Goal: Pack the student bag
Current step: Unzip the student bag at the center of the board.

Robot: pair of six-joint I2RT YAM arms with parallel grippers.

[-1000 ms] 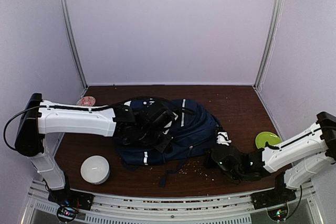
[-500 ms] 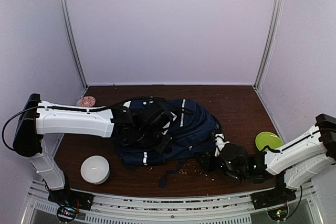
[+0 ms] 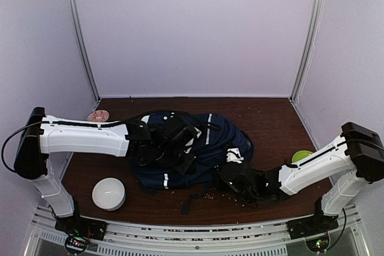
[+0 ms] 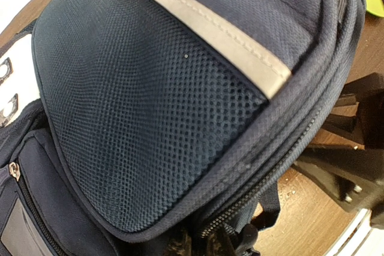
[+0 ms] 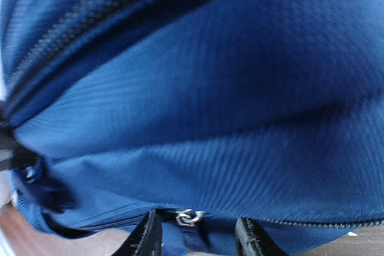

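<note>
The student bag (image 3: pixel 204 145), dark navy with white trim stripes, lies in the middle of the table. My left gripper (image 3: pixel 179 143) reaches over its left part. In the left wrist view the bag's mesh pocket (image 4: pixel 150 100) fills the frame, and my left gripper (image 4: pixel 201 245) is pinched on the zippered edge at the bottom. My right gripper (image 3: pixel 233 178) presses against the bag's near right edge. In the right wrist view it (image 5: pixel 198 241) is open, with a silver zipper pull (image 5: pixel 189 216) between its fingers (image 5: pixel 147 238).
A white bowl stands at the near left. A green plate (image 3: pixel 303 157) lies at the right, partly behind my right arm. A small pinkish object (image 3: pixel 98 115) lies at the far left. Crumbs (image 3: pixel 216 195) are scattered in front of the bag.
My right gripper has moved left along the table to the bag's near right edge. The bag's right side has stayed about where it was. The left arm has held still.
</note>
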